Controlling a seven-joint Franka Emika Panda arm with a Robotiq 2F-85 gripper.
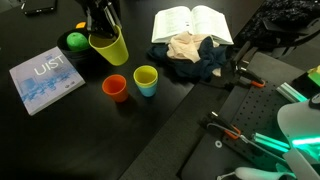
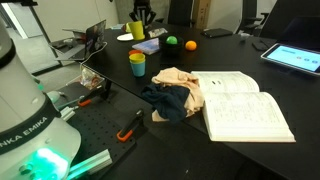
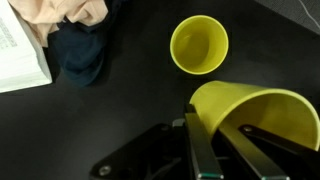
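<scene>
1. In an exterior view, the claw [image 1: 102, 30] was closed on the rim of a lime cup [image 1: 110, 47]. The cup hung tilted, seemingly clear of the black table [image 1: 60, 130]. A green ball [image 1: 75, 41] lay just beside it. Nearer the camera, an orange cup [image 1: 115, 87] and a yellow-and-blue cup [image 1: 146, 80] stood upright, close together.
2. In an exterior view, the claw [image 2: 140, 17] held the lime cup [image 2: 137, 31] over the table's far end. An open book [image 2: 245, 105] and crumpled cloths [image 2: 172, 95] lay well apart from it, probably leaving the cups room.
3. In the wrist view, the fingers [image 3: 197, 140] pinched the lime cup's [image 3: 255, 110] wall, one inside and one outside. That grip likely explained the tilt. The yellow-and-blue cup [image 3: 200, 45] sat beyond, mouth upward.
</scene>
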